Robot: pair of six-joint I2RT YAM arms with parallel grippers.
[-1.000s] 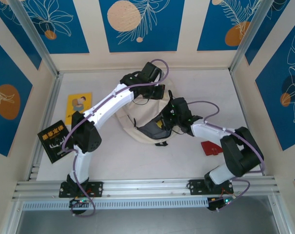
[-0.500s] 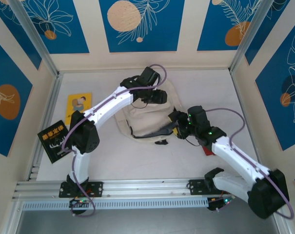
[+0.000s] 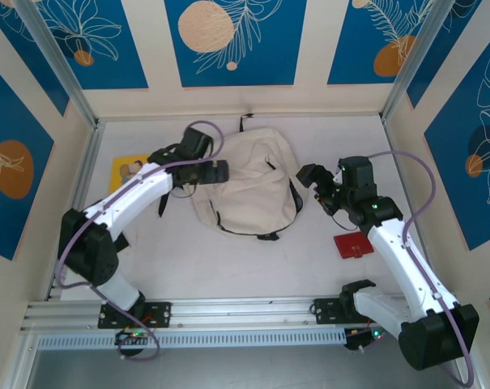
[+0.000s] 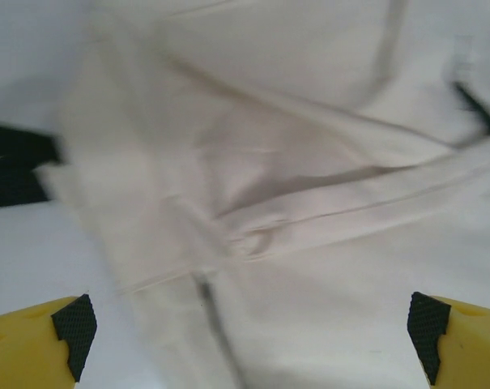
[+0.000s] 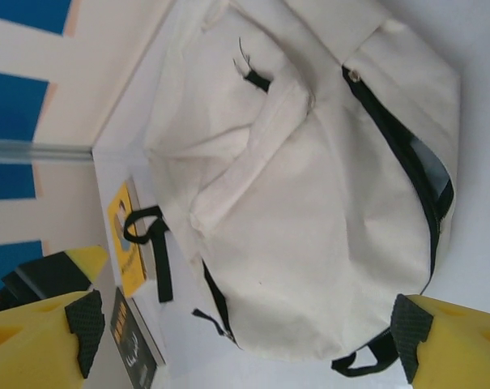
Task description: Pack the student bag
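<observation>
White tabletop [image 3: 228,263], student bag [image 3: 249,190] contents hidden, left pincer [image 3: 222,172] and right pincer [image 3: 309,180] spread, empty

On my top feed the white table [image 3: 228,267] has 1 yellow book [image 3: 121,174] lying flat at about 9 o'clock, close to the left wall, with a small picture on its cover. At about 4 o'clock lies 1 flat red piece [image 3: 353,243]; I cannot tell what it is. A grooved aluminium rail [image 3: 245,312] runs along the 6 o'clock edge. At 12 o'clock the far wall carries 3 blue panels [image 3: 228,49] with white leaf outlines and orange discs [image 3: 206,26]. My right wrist feed picks up 1 dark book [image 5: 136,340] with pale markings, just beside the yellow one.
</observation>
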